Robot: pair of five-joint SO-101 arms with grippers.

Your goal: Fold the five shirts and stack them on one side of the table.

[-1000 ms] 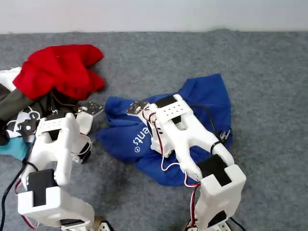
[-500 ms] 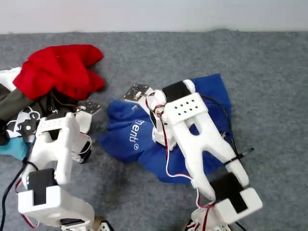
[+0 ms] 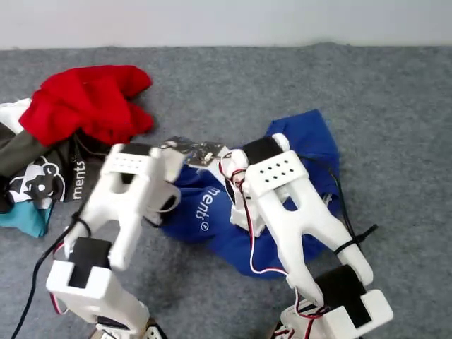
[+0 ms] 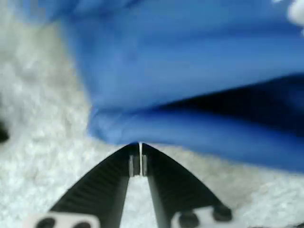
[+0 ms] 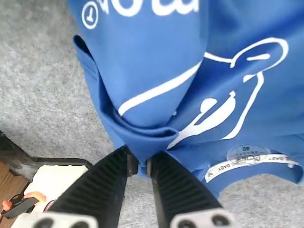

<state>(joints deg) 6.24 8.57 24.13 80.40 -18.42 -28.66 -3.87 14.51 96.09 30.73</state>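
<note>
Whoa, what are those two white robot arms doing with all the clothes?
They are handling a crumpled blue cotton shirt with white print in the middle of the grey felt table. The right arm's tool is shut on a bunched fold of it. The left arm's tool is shut too, tips at the shirt's edge; whether it pinches cloth is unclear. A rumpled red shirt and other unfolded clothes lie heaped on the table's left.
</note>
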